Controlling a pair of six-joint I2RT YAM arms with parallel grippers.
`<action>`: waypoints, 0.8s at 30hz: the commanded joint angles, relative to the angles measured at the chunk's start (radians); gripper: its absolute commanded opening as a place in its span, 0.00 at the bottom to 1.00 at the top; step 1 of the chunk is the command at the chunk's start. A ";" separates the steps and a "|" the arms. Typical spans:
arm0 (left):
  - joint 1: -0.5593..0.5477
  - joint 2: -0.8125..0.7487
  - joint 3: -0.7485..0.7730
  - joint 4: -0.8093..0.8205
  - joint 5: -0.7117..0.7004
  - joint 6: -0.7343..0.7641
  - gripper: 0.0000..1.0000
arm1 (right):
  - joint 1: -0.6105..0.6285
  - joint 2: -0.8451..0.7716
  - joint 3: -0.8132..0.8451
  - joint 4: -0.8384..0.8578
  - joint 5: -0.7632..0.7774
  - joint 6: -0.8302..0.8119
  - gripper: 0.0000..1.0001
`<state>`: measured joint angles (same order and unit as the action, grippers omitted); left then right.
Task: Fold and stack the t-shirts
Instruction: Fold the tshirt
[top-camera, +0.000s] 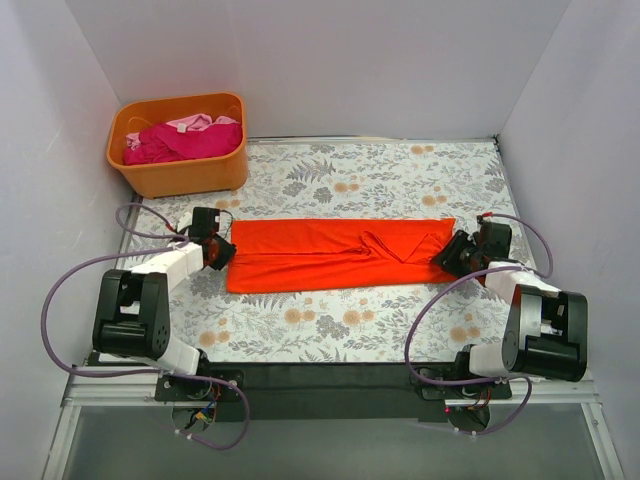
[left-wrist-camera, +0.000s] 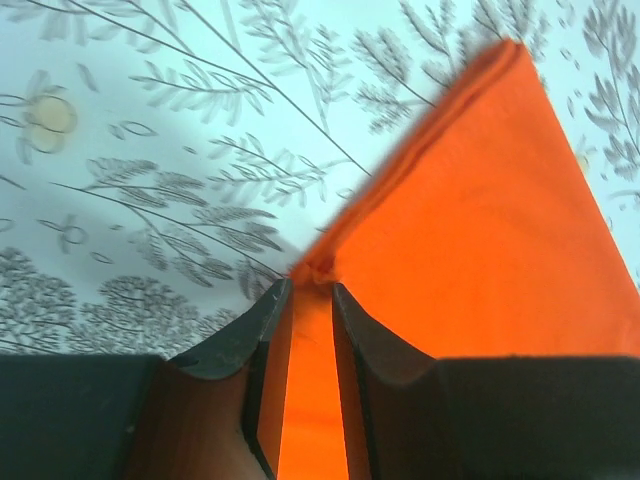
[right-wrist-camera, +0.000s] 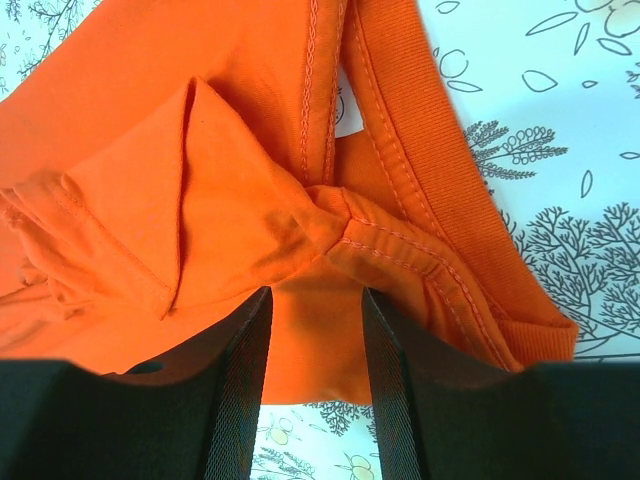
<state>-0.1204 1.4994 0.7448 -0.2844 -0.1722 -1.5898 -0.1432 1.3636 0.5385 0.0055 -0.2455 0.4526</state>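
My two arms reach out from the near edge of the floral-printed tabletop (top-camera: 300, 330), one toward each side. My left gripper (top-camera: 215, 250) (left-wrist-camera: 312, 290) sits low near the left edge, its black fingers (left-wrist-camera: 255, 340) part open at the left end of the bright orange-red soft fabric t-shirt (top-camera: 330, 255) (left-wrist-camera: 480, 230); the cloth fills the narrow gap between them. My right gripper (top-camera: 455, 253) (right-wrist-camera: 315, 300) is near the right edge, part open over the same shirt at the collar end. There the stitched neckband and a bunched fold (right-wrist-camera: 150, 120) gather just past my fingers (right-wrist-camera: 240, 380), with cloth lying between them.

The shirt lies folded into a long band across the middle of the tabletop, running from left to right between my two grippers, with a loose fold toward its right end.

At the far left corner stands a rigid orange plastic tub (top-camera: 175, 178). Inside it lie a crumpled magenta pink t-shirt (top-camera: 185, 142) and, behind that, a pale pink t-shirt (top-camera: 190, 123).
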 joint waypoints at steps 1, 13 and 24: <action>0.022 -0.051 -0.010 -0.009 -0.036 -0.030 0.24 | -0.012 -0.014 -0.022 -0.029 0.054 -0.029 0.42; -0.084 -0.203 0.073 0.010 0.106 0.296 0.54 | 0.088 -0.064 0.046 -0.071 0.074 -0.003 0.43; -0.180 0.054 0.177 0.036 0.152 0.346 0.55 | 0.137 0.104 0.150 -0.071 0.118 -0.032 0.43</action>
<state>-0.3004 1.5108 0.8841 -0.2485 -0.0280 -1.2537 -0.0097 1.4258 0.6327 -0.0658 -0.1596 0.4450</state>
